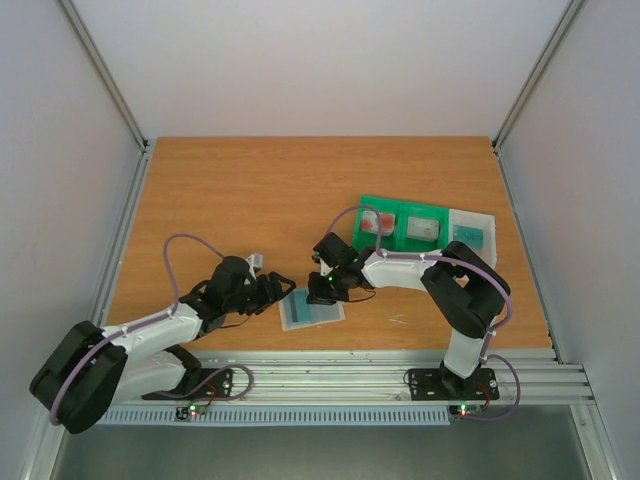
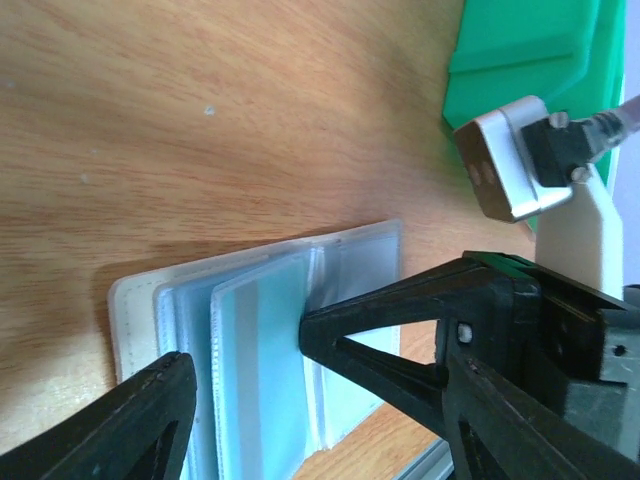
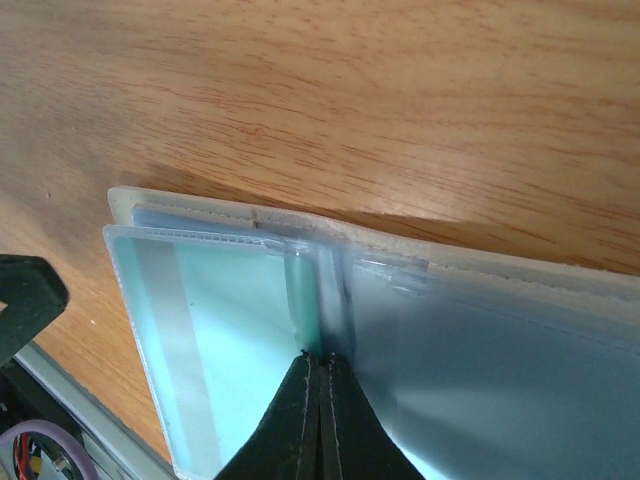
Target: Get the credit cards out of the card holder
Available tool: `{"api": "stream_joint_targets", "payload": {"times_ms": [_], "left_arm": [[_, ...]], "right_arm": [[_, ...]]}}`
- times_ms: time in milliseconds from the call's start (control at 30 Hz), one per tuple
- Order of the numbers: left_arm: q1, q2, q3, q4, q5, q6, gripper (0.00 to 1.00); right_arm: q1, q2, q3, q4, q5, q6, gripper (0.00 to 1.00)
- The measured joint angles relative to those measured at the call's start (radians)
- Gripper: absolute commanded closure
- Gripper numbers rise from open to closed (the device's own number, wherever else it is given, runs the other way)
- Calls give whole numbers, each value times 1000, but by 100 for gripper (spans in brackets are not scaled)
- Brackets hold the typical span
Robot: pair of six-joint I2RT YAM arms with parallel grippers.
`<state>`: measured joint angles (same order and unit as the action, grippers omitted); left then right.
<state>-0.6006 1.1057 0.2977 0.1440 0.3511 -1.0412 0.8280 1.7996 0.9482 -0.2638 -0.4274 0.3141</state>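
Finding the card holder [image 1: 312,310] lying flat and opened out near the front edge of the counter [image 1: 250,190], between the two arms. Seeing a teal card [image 2: 260,370] with a pale stripe still sitting in one pocket, its edge showing at the pocket mouth; not making out anything for certain in the neighbouring pocket.

Noting the right hand [image 3: 320,400] with fingers pressed together, tips resting on the seam between the pockets, seemingly pinning the sleeve down; not telling for sure of any fold being pinched. Noting the left hand [image 2: 248,345] spread, both fingers hovering just left of the teal card, gripping nothing.

Judging the job as partly done: spotting a reddish card [image 1: 375,222] and a pale card [image 1: 425,228] lying in compartments of the green tray [image 1: 400,212] further back, and a teal item [image 1: 470,236] in the clear box [image 1: 487,222] just beside it, with at least the teal card waiting to be drawn out.

Taking in the rest: wood-grain counter, metal rail [image 1: 350,372] along the near edge, plain pale walls closing in three sides.
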Motion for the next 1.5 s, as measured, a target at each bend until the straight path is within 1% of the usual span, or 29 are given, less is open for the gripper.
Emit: {"api": "stream_joint_targets", "payload": {"times_ms": [233,467,667,900,1167,1367,1500], "left_arm": [[0,50,-28,59,-1,-29,37],[0,67,-28,98,3,-32,44],[0,79,-28,104,5,-29,44],[0,93,-28,117,12,-29,47],[0,142,-28,152,26,-33,49],[0,154,-28,171,32,-43,59],[0,156,-28,181,38,-49,68]], "right_arm": [[-2,-2,-4,5,-3,-1,99],[-2,-2,-6,8,-3,-1,99],[-2,-4,-10,12,-3,-1,99],[-2,-6,-12,14,-3,-1,99],[-2,-6,-13,15,-3,-1,99],[-2,-6,-13,16,-3,-1,99],[-2,-7,-13,16,-3,-1,99]]}}
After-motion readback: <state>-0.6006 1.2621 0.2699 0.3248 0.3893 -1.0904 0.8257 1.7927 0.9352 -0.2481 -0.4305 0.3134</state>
